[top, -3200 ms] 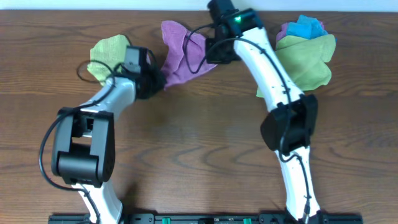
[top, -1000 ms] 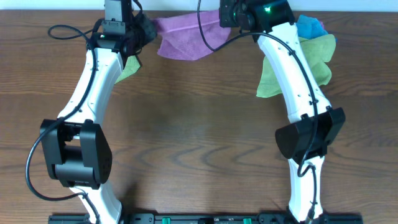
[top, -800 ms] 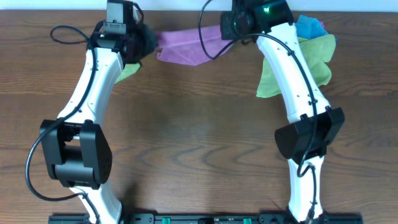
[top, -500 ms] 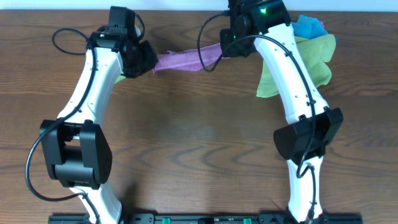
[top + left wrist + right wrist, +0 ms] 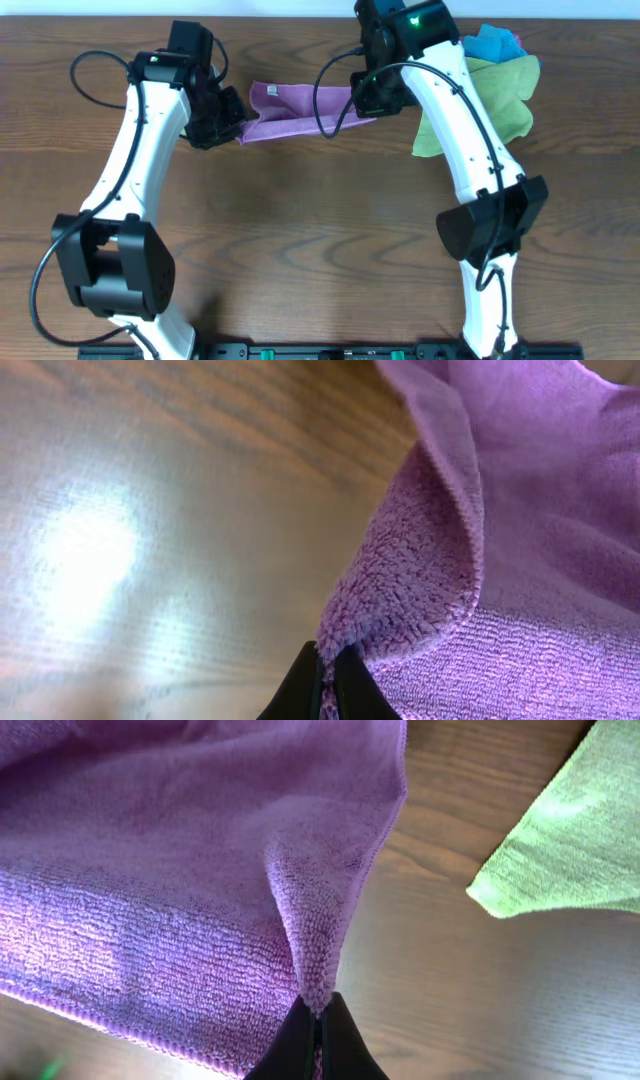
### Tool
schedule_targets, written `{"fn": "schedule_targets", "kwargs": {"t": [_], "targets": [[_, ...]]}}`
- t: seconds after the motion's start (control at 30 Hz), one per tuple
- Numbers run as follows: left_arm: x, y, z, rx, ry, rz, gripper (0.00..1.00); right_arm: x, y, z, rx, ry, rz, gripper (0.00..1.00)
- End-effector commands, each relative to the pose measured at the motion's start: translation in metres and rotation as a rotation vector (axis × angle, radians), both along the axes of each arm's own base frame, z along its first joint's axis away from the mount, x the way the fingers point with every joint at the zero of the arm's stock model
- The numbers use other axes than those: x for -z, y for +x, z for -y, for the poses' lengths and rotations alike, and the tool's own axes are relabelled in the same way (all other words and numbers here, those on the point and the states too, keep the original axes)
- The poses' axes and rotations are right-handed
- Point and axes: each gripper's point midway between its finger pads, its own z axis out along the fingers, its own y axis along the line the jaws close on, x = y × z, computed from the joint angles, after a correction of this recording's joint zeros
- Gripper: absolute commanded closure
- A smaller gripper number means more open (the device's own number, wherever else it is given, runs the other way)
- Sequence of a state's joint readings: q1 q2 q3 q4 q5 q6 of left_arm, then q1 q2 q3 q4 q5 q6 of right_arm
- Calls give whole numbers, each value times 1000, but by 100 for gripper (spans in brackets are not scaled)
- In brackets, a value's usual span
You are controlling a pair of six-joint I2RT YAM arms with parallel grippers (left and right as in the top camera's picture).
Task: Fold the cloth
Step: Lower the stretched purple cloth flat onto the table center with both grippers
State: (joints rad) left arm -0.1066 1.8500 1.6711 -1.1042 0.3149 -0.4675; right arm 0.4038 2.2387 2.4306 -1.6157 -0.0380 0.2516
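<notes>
Look at the upper middle of the overhead view: the purple cloth (image 5: 295, 108) hangs there as a narrow band, stretched between your two grippers above the wooden table (image 5: 300, 240). Its upper edge shows a stitched hem, and the band looks doubled over along its length.

Your left gripper (image 5: 232, 125) holds the band's left end, in the upper left of the frame. In the left wrist view the black fingertips (image 5: 345, 685) are pinched together at the bottom edge, with a rounded fold of cloth caught between them.

Your right gripper (image 5: 362, 100) holds the right end, just above centre. In the right wrist view its jaws are closed tight on a raised ridge of the cloth's pile near the hemmed edge, with bare wood directly to the right of it.

A lime-green cloth (image 5: 495, 95) lies in the upper right of the overhead frame, partly behind your right arm, and a small blue cloth (image 5: 493, 43) rests on its top. The purple cloth is apart from both.
</notes>
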Motion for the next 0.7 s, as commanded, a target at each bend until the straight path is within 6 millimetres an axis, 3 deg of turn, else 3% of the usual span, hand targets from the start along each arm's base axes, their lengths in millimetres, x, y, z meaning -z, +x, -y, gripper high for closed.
{"fn": "schedule_targets", "kwargs": {"t": [0.0,0.27,0.5,0.67], "targets": [[-18,-4,-5,-14,20,34,94,-31,-13,6,-17,-5,49,99],[-10,-28,6,6,10,-55,94,-42,-37,-1,-64,14,19,99],[9,-53,12,19,18,-139,94,-4,-79,-3,-92,-27,-151,99],[22,-76,8,18,24,-196,94,17,-96,1,-75,13,-136,99]]}}
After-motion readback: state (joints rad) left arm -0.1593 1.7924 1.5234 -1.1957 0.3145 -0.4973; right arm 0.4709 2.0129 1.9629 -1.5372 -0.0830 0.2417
